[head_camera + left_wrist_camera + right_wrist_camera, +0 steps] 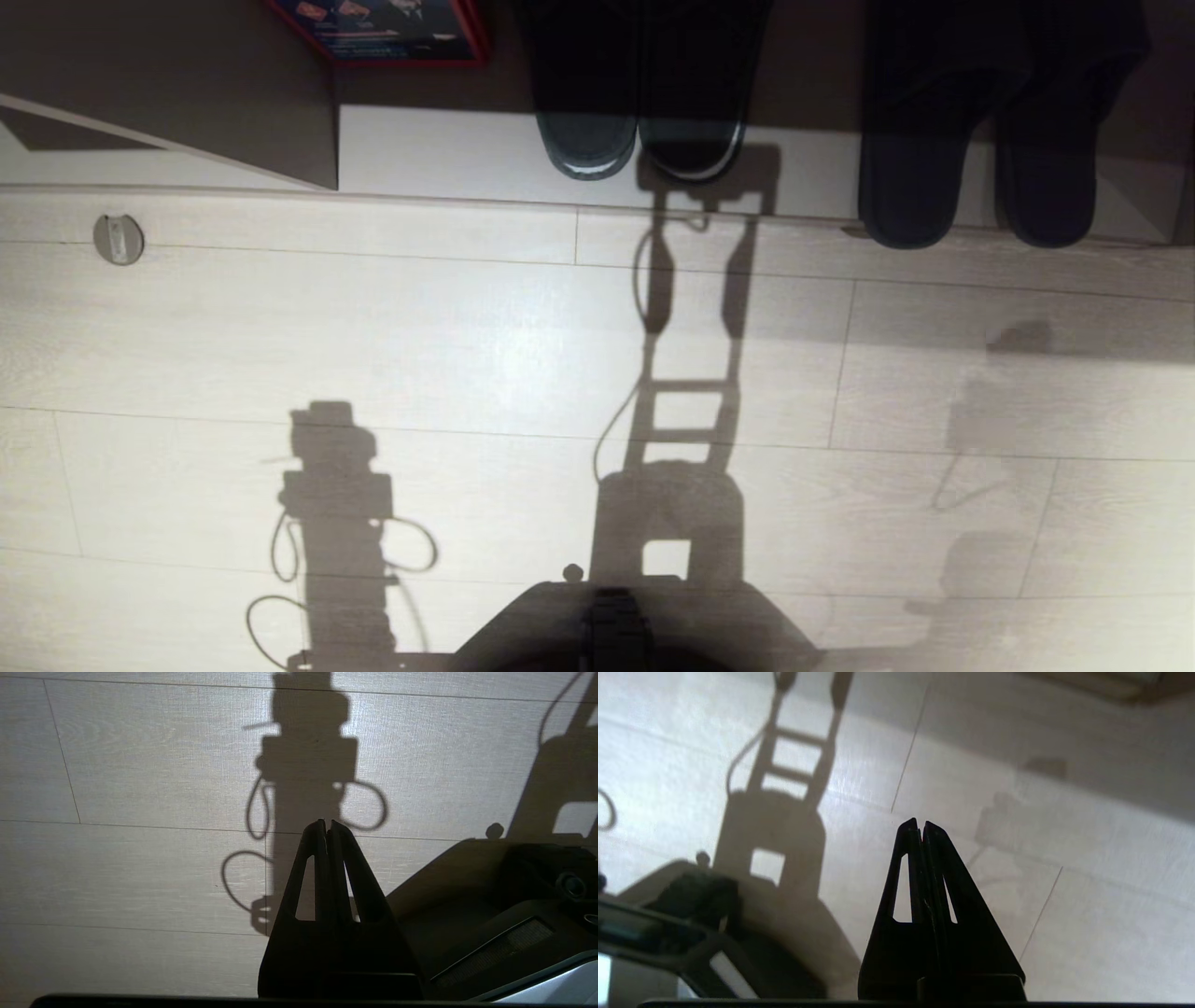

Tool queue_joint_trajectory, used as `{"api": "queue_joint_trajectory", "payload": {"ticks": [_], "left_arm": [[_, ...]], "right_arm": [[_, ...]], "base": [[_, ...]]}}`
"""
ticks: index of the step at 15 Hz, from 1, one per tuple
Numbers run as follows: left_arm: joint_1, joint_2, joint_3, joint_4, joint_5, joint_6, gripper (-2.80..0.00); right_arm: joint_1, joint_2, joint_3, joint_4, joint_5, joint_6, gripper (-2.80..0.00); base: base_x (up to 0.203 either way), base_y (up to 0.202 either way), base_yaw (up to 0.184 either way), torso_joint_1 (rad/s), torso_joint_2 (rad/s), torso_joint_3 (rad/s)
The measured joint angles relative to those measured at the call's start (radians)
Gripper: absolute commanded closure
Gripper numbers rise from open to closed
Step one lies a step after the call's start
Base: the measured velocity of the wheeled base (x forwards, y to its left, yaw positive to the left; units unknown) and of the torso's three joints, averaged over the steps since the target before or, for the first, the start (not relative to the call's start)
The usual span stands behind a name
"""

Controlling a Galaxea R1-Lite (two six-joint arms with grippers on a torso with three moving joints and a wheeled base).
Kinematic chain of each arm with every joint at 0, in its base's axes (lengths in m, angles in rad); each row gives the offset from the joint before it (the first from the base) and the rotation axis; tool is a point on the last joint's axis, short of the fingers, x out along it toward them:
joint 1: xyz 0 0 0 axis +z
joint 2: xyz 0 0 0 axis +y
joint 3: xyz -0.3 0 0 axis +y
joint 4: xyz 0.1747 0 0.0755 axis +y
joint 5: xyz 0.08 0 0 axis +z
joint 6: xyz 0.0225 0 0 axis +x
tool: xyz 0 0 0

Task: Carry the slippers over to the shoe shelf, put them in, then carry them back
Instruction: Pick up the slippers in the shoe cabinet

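The slippers (644,131), a dark pair with grey-blue footbeds, lie side by side in the shoe shelf (439,149) at the far edge of the head view. Their heels reach the shelf's pale front lip and their toes are lost in the shelf's shadow. Neither arm shows in the head view, only their shadows on the floor. In the left wrist view my left gripper (327,822) hangs shut and empty over the pale plank floor. My right gripper (920,822) is likewise shut and empty above the floor, beside my base.
A second dark pair of slippers (976,187) sits in the shelf further right, heels over the lip. A red-edged box (392,28) lies inside at the left. A round floor fitting (119,239) is at the left. My base (607,625) is at the near edge.
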Motion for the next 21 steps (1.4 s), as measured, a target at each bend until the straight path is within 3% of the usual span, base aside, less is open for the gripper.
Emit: {"api": "queue_joint_trajectory", "payload": {"ticks": [3,5,7,21], "left_arm": [[0.0,0.0,0.0,0.0,0.0,0.001,0.0],[0.0,0.0,0.0,0.0,0.0,0.001,0.0],[0.0,0.0,0.0,0.0,0.0,0.001,0.0],[0.0,0.0,0.0,0.0,0.0,0.0,0.0]], "right_arm": [[0.002,-0.046,0.11,-0.012,-0.036,-0.002,0.0],[0.002,-0.058,0.214,-0.069,-0.102,0.002,0.0],[0.003,-0.063,0.256,-0.025,-0.164,0.017,0.0],[0.002,-0.066,0.271,-0.011,-0.169,0.025,0.0]], "base": [[0.0,0.0,0.0,0.0,0.0,0.0],[0.0,0.0,0.0,0.0,0.0,0.0],[0.0,0.0,0.0,0.0,0.0,0.0],[0.0,0.0,0.0,0.0,0.0,0.0]]}}
